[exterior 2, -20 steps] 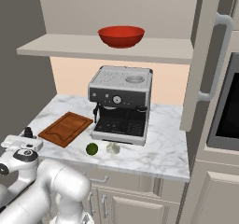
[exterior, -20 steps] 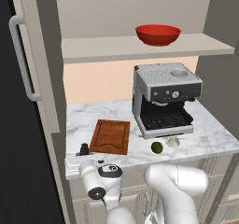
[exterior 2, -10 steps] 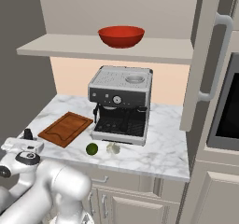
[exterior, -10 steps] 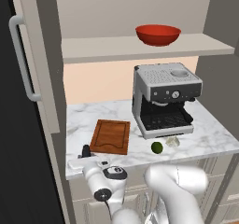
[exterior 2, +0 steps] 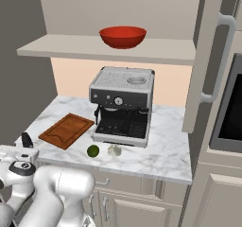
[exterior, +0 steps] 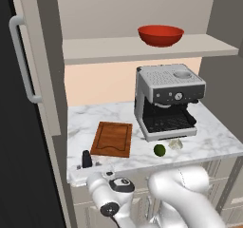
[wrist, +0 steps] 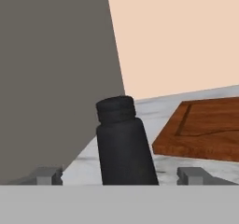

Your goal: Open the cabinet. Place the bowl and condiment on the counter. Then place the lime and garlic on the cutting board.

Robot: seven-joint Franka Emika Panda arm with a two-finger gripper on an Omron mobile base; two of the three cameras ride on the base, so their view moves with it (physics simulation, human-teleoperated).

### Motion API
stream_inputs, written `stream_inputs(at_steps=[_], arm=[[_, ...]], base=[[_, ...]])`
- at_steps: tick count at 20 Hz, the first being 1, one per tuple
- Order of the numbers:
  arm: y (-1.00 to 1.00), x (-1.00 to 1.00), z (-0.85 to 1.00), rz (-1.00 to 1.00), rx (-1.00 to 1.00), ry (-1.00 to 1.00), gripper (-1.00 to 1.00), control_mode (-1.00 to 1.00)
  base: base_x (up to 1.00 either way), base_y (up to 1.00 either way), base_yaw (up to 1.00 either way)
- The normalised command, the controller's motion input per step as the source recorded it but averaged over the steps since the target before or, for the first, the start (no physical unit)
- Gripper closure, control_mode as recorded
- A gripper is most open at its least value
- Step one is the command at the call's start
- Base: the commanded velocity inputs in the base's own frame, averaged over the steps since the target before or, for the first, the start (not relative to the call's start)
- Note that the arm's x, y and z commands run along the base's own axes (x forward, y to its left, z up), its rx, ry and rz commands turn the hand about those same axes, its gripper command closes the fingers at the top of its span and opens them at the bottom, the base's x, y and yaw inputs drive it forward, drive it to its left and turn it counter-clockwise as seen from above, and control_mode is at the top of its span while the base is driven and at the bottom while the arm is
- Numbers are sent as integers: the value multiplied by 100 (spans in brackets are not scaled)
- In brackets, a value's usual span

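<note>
1. Condiment (wrist: pixel 123 143) stands upright on the bench (exterior: pixel 209 137) at its front left corner, just beside the cutting board (exterior: pixel 112 138) — long axis vertical, cap up.
2. Gripper (wrist: pixel 120 175) sits low at that corner with the bottle between its fingertips (wrist: pixel 46 174); each tip stands clear of the black body, so the jaws are spread and the bottle looks released, resting on the marble by itself.
3. Bowl (exterior: pixel 161 35) sits on the inner shelf of the opened cabinet (exterior: pixel 142 49), above the coffee machine (exterior: pixel 167 101) — up and well to the right of the gripper, so my guess is the next reach means backing straight off the bottle, then rising.
4. Lime (exterior: pixel 159 150) and garlic (exterior: pixel 175 144) lie side by side on the bench in front of the machine, right of the board, not yet on it.
</note>
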Motion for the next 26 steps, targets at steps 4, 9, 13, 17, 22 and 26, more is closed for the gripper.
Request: stream_inputs(at_steps=[4,9,13,17,22,26], arm=[[-1,-52,50,-5,3,2,-100,-100],[-22,-53,84,-2,2,11,-100,-100],[-5,-50,100,-2,1,18,-100,-100],[-20,-46,99,-14,0,13,-100,-100],[-45,-37,94,-32,3,18,-100,-100],[-32,-16,98,-26,5,21,-100,-100]], base=[[0,0,0],[0,0,0],[0,0,0],[0,0,0],[0,0,0],[0,0,0]])
